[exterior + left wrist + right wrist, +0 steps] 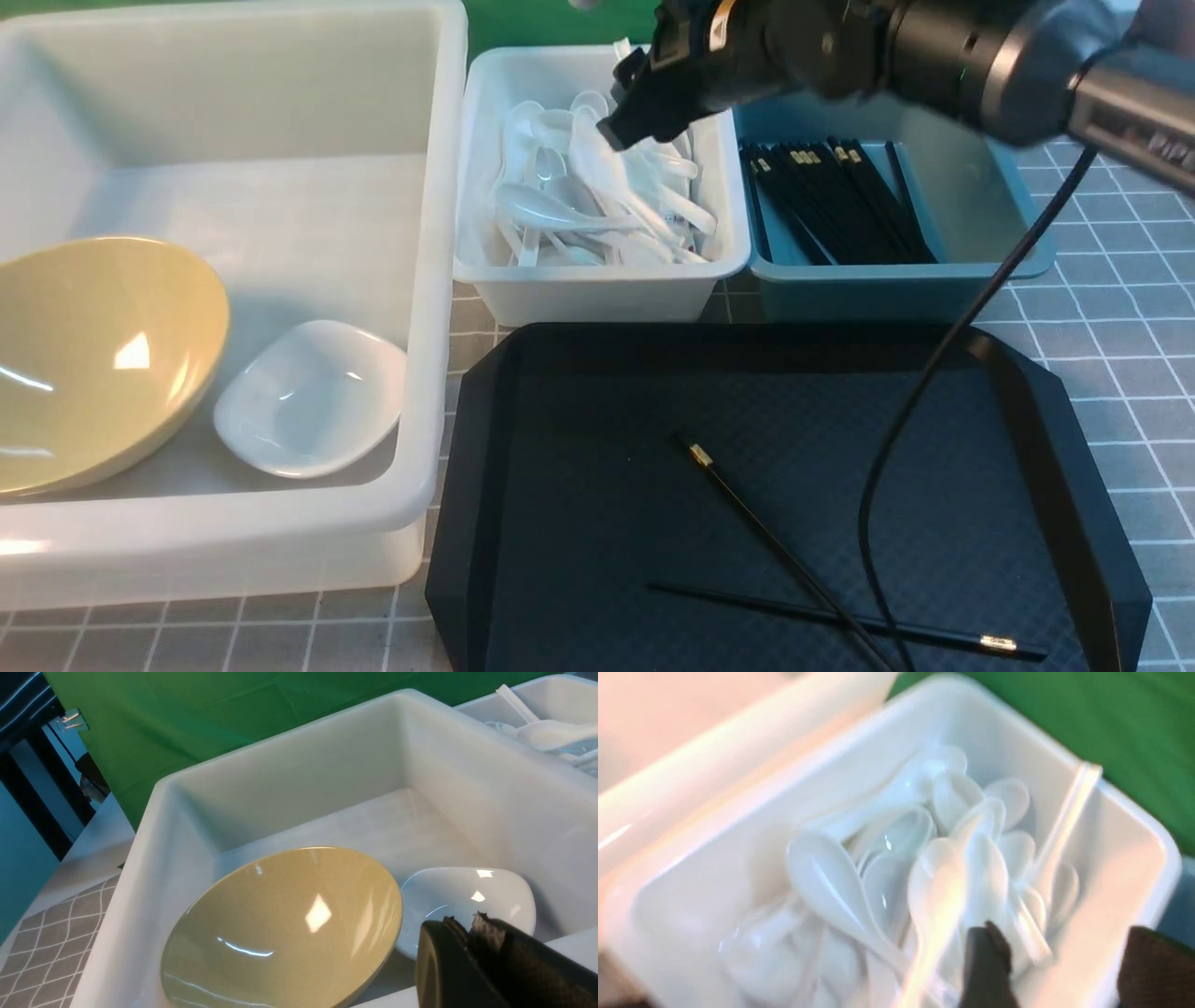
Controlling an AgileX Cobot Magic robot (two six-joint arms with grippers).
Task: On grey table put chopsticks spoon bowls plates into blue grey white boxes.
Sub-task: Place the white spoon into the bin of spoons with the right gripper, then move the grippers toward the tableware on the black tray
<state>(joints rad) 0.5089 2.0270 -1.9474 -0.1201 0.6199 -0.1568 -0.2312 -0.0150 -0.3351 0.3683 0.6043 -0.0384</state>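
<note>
Now we're over the middle white box, and the right gripper hangs just above the spoons, jaws spread wide with nothing clamped between them. Look at that pile: glossy white soup spoons with deep oval bowls and short curved handles, lying every which way, some nested, some crossed. One blurred spoon shows right beside a dark fingertip in the right wrist view, and we cannot tell whether it touches that finger.

Just to the right sits the blue box, and in it the black chopsticks lie side by side, gold bands at their far ends.

Nearer to us, the black tray carries two loose sticks. The slanted chopstick has its gold band at the far end. It crosses the flat chopstick, whose band is at the right end. A black cable droops from the right arm across the tray.

Over on the left, the large white box holds a shiny yellow bowl, tipped up on its side. A small white dish sits just beside it. The left gripper is by that box's near rim, its jaws pressed together and empty. Underneath it all we have the grey table with its white grid lines.
</note>
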